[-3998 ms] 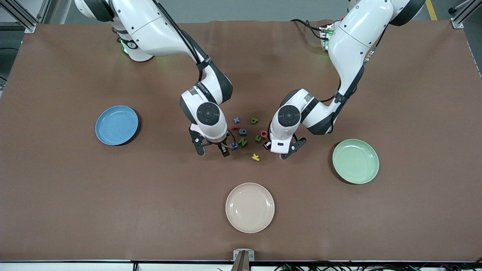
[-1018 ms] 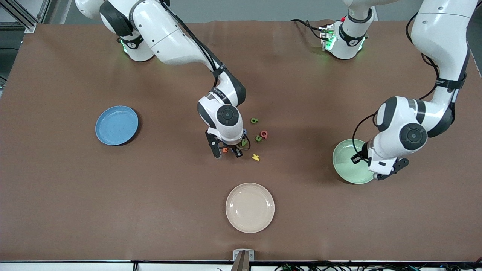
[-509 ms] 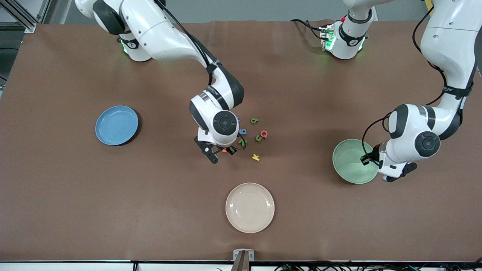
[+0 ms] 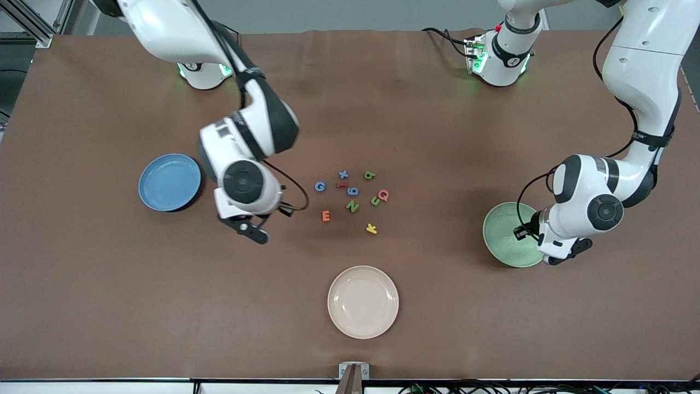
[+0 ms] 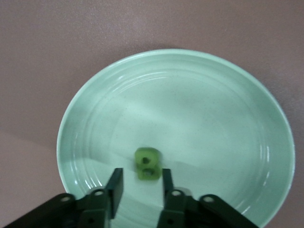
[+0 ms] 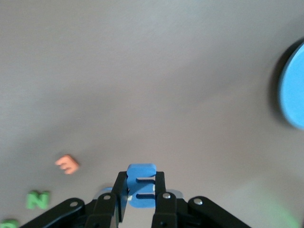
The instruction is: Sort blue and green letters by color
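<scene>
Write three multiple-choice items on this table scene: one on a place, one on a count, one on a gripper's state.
1. Where does the green letter B lie?
A. in the green plate
B. in the beige plate
C. on the bare cloth

2. How many plates are on the table?
A. two
B. three
C. four

3. What is the right gripper doing?
A. hanging open and empty
B. gripping an orange letter
C. gripping a blue letter

Answers: 1 A, the left wrist view shows the B resting inside the green plate, just past the left gripper. 2 B, the front view shows the blue plate, the beige plate and the green one. 3 C, the right wrist view shows blue foam pinched between its fingers.
</scene>
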Motion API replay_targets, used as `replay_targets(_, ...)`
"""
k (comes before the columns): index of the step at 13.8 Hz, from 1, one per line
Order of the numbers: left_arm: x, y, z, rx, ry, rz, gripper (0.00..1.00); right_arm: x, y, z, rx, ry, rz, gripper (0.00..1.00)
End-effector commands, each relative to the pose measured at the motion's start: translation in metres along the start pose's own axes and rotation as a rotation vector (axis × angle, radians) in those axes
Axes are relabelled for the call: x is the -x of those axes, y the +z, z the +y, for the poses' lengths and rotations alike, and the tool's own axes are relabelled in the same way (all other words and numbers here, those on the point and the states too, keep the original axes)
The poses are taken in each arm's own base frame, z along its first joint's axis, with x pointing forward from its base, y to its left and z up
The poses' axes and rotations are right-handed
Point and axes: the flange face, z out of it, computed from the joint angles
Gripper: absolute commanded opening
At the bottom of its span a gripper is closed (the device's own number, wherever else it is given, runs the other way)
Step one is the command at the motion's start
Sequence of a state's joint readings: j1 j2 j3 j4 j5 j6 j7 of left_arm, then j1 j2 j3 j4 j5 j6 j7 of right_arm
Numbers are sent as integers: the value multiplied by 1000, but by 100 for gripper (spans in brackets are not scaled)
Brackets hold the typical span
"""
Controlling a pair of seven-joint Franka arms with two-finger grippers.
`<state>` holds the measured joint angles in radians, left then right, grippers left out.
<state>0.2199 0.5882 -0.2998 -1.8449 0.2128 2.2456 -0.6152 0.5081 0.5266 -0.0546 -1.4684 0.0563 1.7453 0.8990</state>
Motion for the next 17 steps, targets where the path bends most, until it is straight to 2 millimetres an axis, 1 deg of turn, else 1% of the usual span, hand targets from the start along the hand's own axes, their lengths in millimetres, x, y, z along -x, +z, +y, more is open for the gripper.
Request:
replay_targets(1, -2, -2, 1, -4, 11, 18, 100, 8, 14, 100, -50, -116, -15, 0)
replay_targets(2, -2, -6, 2, -4, 13, 24, 100, 5, 25, 132, -68, -156, -9, 0)
replay_targets(4, 1, -17, 5, -3, 11, 34, 100, 0, 50, 191, -98, -225, 6, 0)
replay_targets(5, 6, -23, 14, 2, 26, 38, 100, -3, 63, 218, -111, -256, 18, 0)
replay_targets(6, 13, -28, 25, 2, 36, 40, 100, -6, 74, 240, -121, -278, 25, 0)
replay_targets(7, 23, -32, 40, 3, 38, 43, 100, -3, 84, 252, -126, -291, 29, 0)
replay_targets(8, 37, -40, 61, 10, 39, 51, 100, 0, 91, 258, -128, -303, 34, 0)
replay_targets(10, 67, -49, 101, 18, 47, 64, 100, -3, 111, 280, -137, -318, 50, 0)
replay_targets(11, 82, -52, 120, 19, 50, 71, 100, -7, 122, 292, -144, -327, 63, 0)
replay_targets(12, 96, -53, 137, 23, 46, 75, 100, -8, 129, 299, -149, -334, 77, 0)
replay_targets(13, 112, -54, 154, 24, 18, 79, 100, -10, 135, 303, -152, -342, 85, 0)
replay_targets(15, 141, -54, 182, 27, -75, 83, 100, -22, 147, 320, -149, -335, 71, 1)
replay_targets(16, 155, -52, 195, 28, -127, 83, 100, -26, 151, 326, -147, -335, 64, 5)
replay_targets(17, 171, -50, 208, 28, -170, 84, 100, -29, 155, 331, -147, -322, 56, 23)
